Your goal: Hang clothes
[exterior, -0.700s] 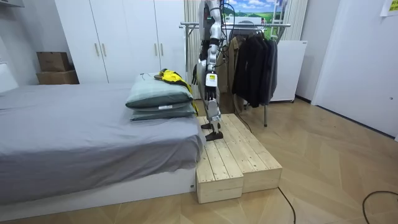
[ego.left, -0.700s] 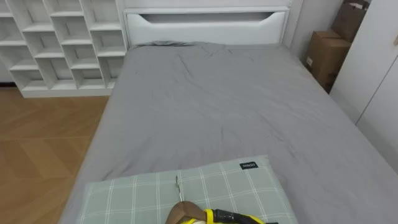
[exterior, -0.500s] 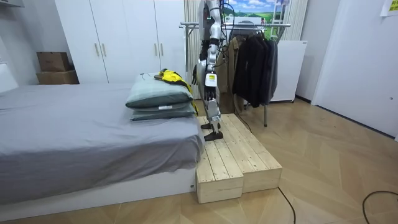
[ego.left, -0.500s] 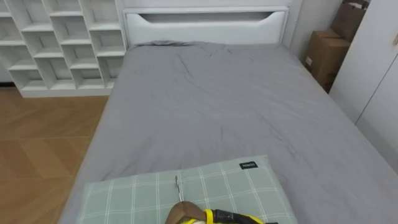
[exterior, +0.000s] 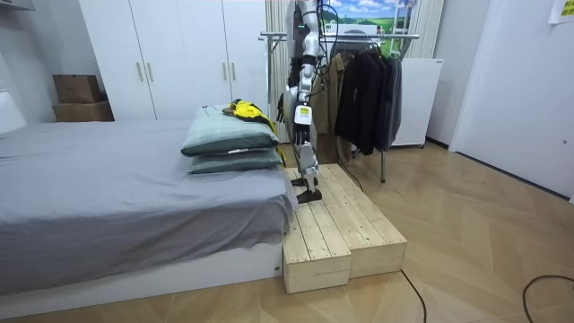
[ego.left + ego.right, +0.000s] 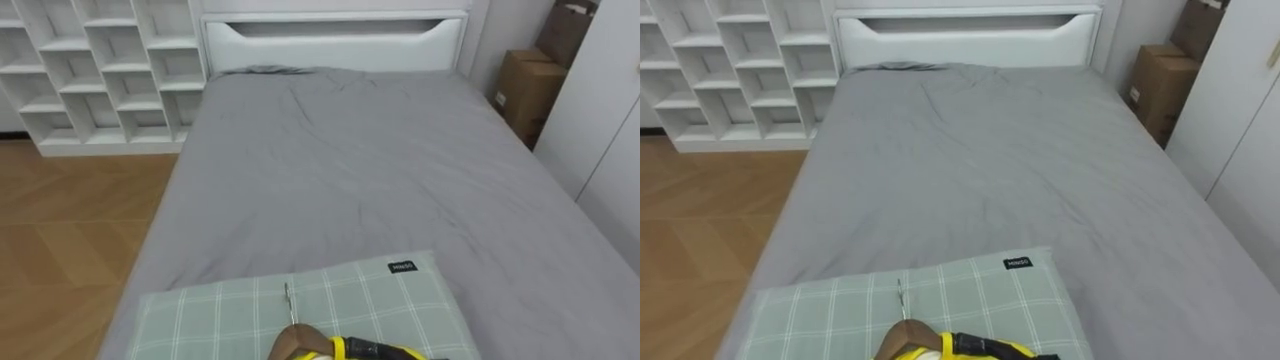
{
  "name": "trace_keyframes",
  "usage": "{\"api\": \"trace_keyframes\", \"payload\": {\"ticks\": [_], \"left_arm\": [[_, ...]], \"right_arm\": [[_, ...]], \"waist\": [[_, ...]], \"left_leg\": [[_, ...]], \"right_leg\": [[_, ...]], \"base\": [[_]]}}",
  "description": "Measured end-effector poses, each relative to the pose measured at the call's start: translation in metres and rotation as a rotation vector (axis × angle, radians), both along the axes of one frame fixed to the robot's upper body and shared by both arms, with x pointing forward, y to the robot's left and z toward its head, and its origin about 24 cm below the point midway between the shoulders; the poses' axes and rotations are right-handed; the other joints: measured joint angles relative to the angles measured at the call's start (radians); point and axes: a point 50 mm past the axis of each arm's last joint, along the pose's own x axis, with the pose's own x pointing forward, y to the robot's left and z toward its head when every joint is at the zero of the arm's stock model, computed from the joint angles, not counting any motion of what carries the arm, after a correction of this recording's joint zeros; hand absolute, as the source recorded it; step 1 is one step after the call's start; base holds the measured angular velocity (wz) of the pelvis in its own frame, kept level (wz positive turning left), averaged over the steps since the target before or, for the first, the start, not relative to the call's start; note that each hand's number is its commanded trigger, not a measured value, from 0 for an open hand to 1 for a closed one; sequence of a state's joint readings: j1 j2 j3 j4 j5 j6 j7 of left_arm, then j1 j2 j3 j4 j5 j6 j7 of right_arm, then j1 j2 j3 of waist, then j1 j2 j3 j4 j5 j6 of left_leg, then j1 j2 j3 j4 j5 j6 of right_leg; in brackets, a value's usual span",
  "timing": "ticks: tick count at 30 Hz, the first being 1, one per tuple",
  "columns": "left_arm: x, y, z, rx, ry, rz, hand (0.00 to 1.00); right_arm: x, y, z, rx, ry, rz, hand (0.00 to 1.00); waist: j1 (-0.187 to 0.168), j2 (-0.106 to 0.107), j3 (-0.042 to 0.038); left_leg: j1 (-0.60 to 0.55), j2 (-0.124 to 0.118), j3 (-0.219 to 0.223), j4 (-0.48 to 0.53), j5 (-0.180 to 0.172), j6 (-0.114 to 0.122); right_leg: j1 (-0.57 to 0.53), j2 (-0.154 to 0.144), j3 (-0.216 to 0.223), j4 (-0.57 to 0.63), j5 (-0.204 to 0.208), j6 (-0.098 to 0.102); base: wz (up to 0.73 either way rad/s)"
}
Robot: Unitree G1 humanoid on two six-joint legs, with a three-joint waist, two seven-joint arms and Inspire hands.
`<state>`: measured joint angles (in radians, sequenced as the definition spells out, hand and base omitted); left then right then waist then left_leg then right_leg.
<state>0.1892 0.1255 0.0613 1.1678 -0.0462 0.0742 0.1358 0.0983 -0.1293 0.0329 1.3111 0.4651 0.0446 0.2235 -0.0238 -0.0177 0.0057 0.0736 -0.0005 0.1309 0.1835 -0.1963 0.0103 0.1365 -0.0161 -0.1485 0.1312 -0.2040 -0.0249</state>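
The robot stands on the wooden platform (image 5: 336,229) at the end of the bed (image 6: 360,170), facing it. Its left hand (image 5: 302,115) hangs at its side in the room view; it is open. The yellow garment (image 6: 375,350), on a wooden hanger (image 6: 288,345), lies on the green checked pillow (image 6: 215,315), ahead of that hand and near it. Behind the hand stands the clothes rack (image 5: 359,38) with dark coats (image 5: 363,90).
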Motion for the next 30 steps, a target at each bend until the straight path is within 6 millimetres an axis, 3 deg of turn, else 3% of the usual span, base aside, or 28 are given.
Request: {"api": "trace_keyframes", "payload": {"ticks": [21, 26, 30], "left_arm": [[-0.0012, -0.0022, -0.0007, -0.024, 0.009, -0.001, 0.00], [-0.0069, -0.0018, -0.0007, -0.016, 0.022, 0.021, 0.00], [-0.0091, -0.0003, -0.0004, -0.004, 0.026, 0.033, 0.00]], "right_arm": [[-0.0013, -0.0006, -0.0003, -0.012, 0.014, 0.002, 0.00], [-0.0021, 0.0001, -0.0005, -0.011, 0.017, 0.001, 0.00], [-0.0016, 0.0012, -0.0008, -0.016, 0.024, 0.017, 0.00]], "waist": [[0.001, 0.007, 0.0006], [0.002, -0.002, -0.0021], [0.005, -0.007, 0.0005]], "left_leg": [[0.001, -0.009, -0.026, -0.002, -0.002, 0.002], [0.012, -0.012, -0.025, -0.003, -0.001, 0.002], [0.022, -0.011, -0.023, -0.002, -0.003, 0.004]], "right_leg": [[0.018, -0.004, -0.022, -0.013, -0.003, 0.004], [0.024, -0.008, -0.024, -0.010, -0.003, 0.004], [0.025, -0.009, -0.022, 0.004, -0.003, 0.005]], "base": [[0.03], [0.00], [-0.01]]}}
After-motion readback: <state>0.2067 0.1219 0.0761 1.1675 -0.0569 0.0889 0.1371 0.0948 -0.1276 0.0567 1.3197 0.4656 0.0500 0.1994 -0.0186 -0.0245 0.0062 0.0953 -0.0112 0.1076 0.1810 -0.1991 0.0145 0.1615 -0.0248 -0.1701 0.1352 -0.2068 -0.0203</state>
